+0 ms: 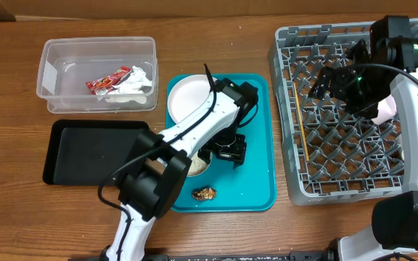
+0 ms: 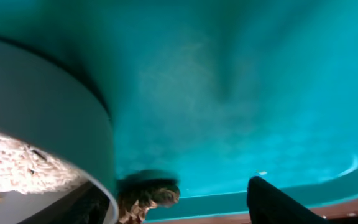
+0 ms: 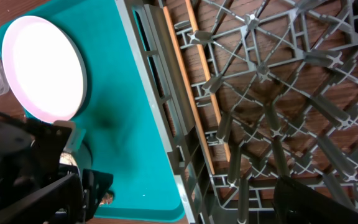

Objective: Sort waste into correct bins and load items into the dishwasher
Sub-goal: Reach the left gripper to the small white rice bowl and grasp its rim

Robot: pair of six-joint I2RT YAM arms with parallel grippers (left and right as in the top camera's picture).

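A bowl of white rice stands on the teal tray, with a brown food scrap in front of it. My left gripper is open low over the tray. In the left wrist view its fingers straddle the bowl's wall, with the scrap between them. The round plate lies at the tray's far end. The chopsticks lie in the grey rack. My right gripper is open and empty above the rack. The red wrapper and napkin lie in the clear tub.
The black tray sits left of the teal tray, below the clear tub. A pale pink item shows partly under my right arm in the rack. The rack's upright pegs stand close under my right wrist.
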